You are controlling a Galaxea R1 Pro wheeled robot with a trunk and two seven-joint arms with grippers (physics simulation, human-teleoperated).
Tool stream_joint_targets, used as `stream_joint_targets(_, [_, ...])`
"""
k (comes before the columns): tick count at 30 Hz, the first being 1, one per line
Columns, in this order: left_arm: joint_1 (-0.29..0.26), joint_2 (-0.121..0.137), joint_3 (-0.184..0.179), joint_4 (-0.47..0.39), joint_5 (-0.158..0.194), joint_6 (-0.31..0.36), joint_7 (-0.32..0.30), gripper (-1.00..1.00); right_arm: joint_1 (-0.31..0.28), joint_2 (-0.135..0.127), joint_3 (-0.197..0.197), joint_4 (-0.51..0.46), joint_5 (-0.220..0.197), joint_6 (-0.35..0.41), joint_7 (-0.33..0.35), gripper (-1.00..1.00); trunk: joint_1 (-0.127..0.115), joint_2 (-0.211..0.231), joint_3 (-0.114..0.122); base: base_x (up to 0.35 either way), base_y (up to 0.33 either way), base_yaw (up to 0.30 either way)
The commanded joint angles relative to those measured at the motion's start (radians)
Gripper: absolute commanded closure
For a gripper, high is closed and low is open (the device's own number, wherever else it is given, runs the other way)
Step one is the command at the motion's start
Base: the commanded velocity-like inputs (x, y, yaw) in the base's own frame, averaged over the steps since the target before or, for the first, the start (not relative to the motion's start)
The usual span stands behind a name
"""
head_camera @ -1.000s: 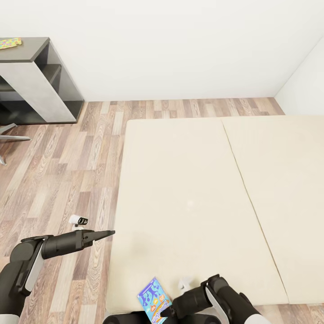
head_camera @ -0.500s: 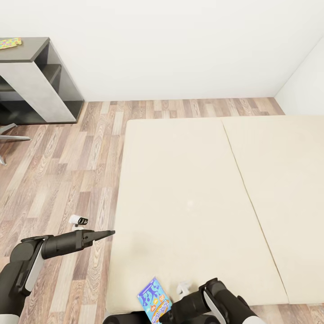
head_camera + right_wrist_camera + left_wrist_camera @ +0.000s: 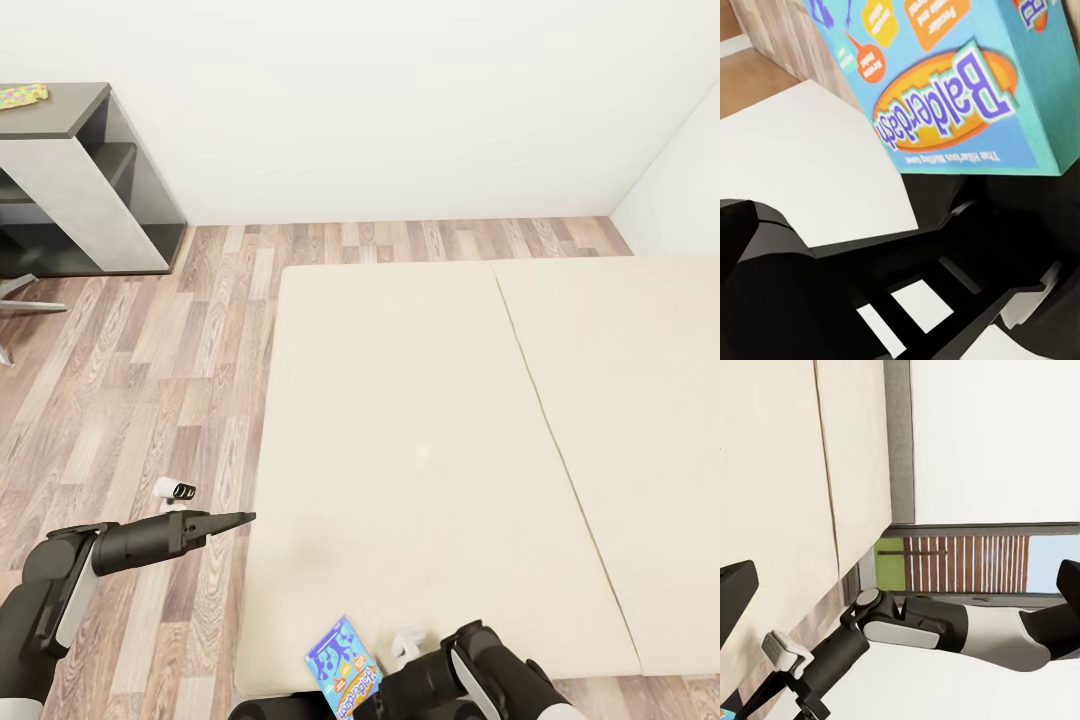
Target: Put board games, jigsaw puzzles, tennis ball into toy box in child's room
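Note:
A blue board game [image 3: 345, 668] with cartoon print lies at the near left corner of the beige bed [image 3: 420, 420]. My right gripper [image 3: 372, 692] is right at the box's near end, at the bottom edge of the head view. Up close in the right wrist view the box [image 3: 945, 82] reads "Balderdash", and the frames do not settle whether the jaws grip it. My left gripper [image 3: 245, 517] hovers over the floor beside the bed, open and holding nothing, its fingers [image 3: 735, 600] wide apart. A jigsaw puzzle [image 3: 22, 95] lies on the table's dark-grey section [image 3: 85, 108] at far left.
Wood-plank floor [image 3: 150, 380] runs between the bed and the table's shelving. Chair legs [image 3: 20, 290] poke in at the left edge. White walls close the room behind the bed. The grey headboard [image 3: 898, 435] and my right arm [image 3: 945, 626] appear in the left wrist view.
My right arm has slid slightly down and left toward the blue board game. The box, the left arm and the camera have stayed put.

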Motion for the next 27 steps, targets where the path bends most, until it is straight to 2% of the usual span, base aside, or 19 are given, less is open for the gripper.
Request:
stream_joint_targets(1, [0.0,0.0,0.0,0.0,-0.001,0.011,-0.004,-1.0,0.0,-0.001,0.004,0.0,-0.01,0.008,-0.003,-1.0,0.0,-0.001,-0.001,0.0,0.0,0.0])
stream_joint_targets(17, [0.0,-0.001,0.0,0.0,-0.001,0.011,-0.004,-1.0,0.0,0.005,0.004,0.002,-0.011,0.006,-0.028,-1.0,0.0,-0.001,-0.001,0.0,0.0,0.0])
stream_joint_targets(27, [0.0,-0.001,0.0,0.0,-0.001,0.011,-0.004,-1.0,0.0,0.022,0.004,0.002,-0.009,0.005,-0.066,-1.0,0.0,-0.001,-0.001,0.0,0.0,0.0])
